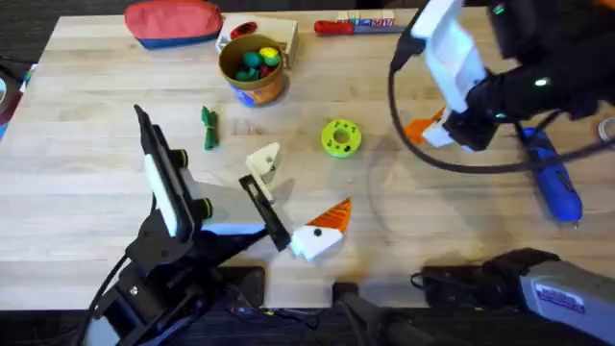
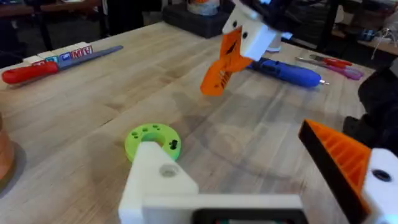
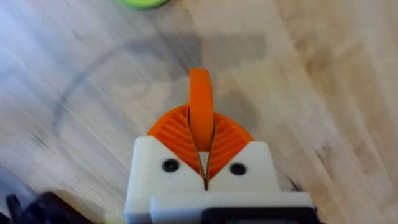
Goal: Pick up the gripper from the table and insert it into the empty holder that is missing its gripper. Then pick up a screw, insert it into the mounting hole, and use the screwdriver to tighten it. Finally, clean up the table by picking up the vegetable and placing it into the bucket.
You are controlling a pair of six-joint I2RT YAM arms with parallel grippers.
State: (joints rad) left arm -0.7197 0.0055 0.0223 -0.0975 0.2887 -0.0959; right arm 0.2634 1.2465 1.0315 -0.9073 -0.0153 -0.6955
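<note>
Above the desk (image 1: 96, 106), the right gripper (image 1: 430, 128) has its jaws shut flat on the orange gripper (image 3: 200, 115), which sticks out past their tips. Left gripper (image 1: 293, 213) spreads wide, one holder (image 2: 158, 183) bare. That wedge looks light, stiff and slick; pinching its flat sides suits it.

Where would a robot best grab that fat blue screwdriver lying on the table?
Probably around the middle of the blue screwdriver, coming straight down from above. It lies flat on the wooden table, and its thick round body gives two opposite sides for the fingers, which should close across its width. The thin metal bit at its end is too slim to grip.
</note>
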